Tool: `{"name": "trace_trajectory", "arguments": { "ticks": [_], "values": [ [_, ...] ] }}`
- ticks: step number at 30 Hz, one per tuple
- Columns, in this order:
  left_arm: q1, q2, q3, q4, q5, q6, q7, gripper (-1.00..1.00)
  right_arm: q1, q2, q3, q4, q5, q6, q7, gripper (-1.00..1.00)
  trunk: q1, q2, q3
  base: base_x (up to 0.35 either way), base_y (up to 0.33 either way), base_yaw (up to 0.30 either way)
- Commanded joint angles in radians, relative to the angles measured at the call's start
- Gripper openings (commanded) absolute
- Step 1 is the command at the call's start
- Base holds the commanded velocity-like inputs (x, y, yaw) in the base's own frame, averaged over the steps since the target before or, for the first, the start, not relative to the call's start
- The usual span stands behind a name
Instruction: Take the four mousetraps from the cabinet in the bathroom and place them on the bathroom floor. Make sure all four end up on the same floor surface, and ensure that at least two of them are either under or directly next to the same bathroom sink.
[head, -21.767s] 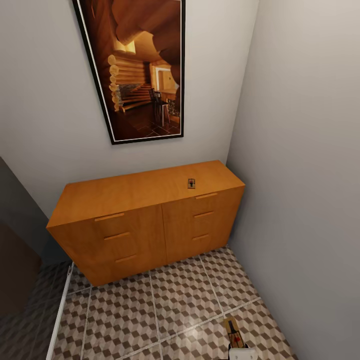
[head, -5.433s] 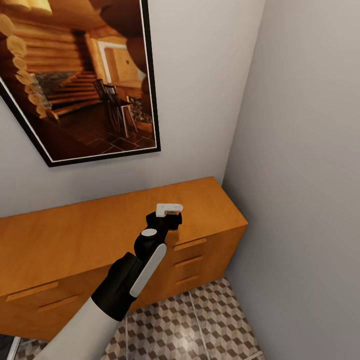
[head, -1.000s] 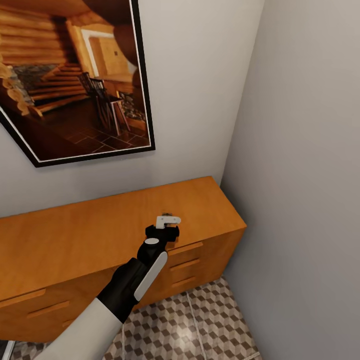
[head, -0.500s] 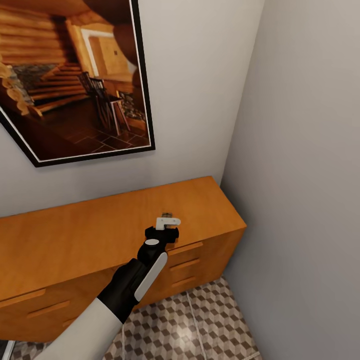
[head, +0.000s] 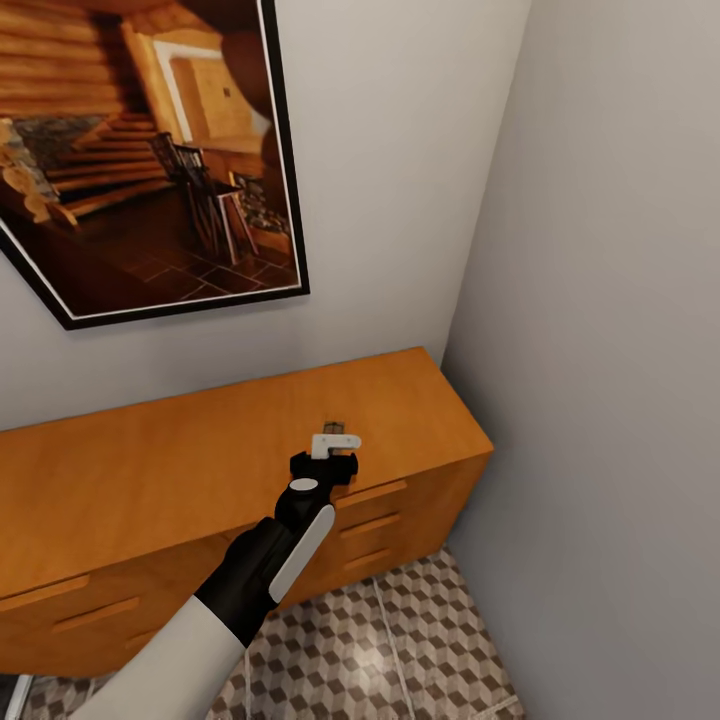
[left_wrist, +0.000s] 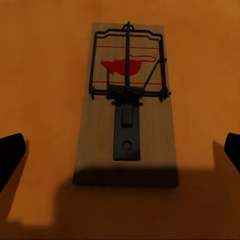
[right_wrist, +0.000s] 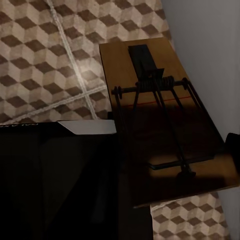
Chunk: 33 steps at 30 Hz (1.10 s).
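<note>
A mousetrap (left_wrist: 127, 100) lies flat on the orange-brown cabinet top (head: 180, 470), its red bit and wire bar facing up. My left gripper (left_wrist: 120, 152) hovers over it, open, with one dark fingertip (left_wrist: 11, 155) on each side of the board and not touching it. In the head view the left gripper (head: 335, 443) hides most of that mousetrap (head: 335, 427). My right gripper (right_wrist: 167, 140) is shut on a second mousetrap (right_wrist: 160, 115), held above the cube-patterned bathroom floor (right_wrist: 45, 55). The sink is out of view.
The cabinet (head: 400, 515) stands in a corner, with the grey side wall (head: 600, 350) close on its right. A large framed picture (head: 150, 150) hangs on the back wall above it. Patterned floor tiles (head: 400, 650) show in front of the drawers.
Since several seconds ago my left gripper has come down closer to the cabinet top. Over the last second it has moved slightly with my body; the head view has shifted slightly.
</note>
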Motion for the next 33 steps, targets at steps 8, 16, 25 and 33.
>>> {"name": "trace_trajectory", "arguments": {
  "ticks": [8,16,25,33],
  "values": [
    [-0.001,0.0,-0.003,-0.001,0.01,-0.011,0.01,1.0,-0.001,0.0,0.009,0.001,-0.012,-0.004,-0.003,-1.0,0.0,-0.001,-0.012,0.0,0.0,0.0],
    [-0.001,0.0,-0.003,-0.001,0.01,-0.012,0.01,1.0,-0.001,0.0,0.009,0.001,-0.011,-0.004,-0.003,-1.0,0.0,-0.001,-0.017,0.0,0.0,0.0],
    [-0.001,0.0,-0.003,0.007,0.01,-0.012,0.01,1.0,-0.001,0.0,0.009,0.001,-0.011,-0.004,-0.003,-1.0,0.0,-0.001,-0.017,0.0,0.0,0.0],
    [-0.001,0.0,-0.003,0.019,0.009,-0.015,0.012,1.0,-0.001,-0.001,0.008,0.001,-0.011,-0.004,-0.003,-1.0,0.0,-0.001,-0.017,0.0,0.0,0.0]
  ]
}}
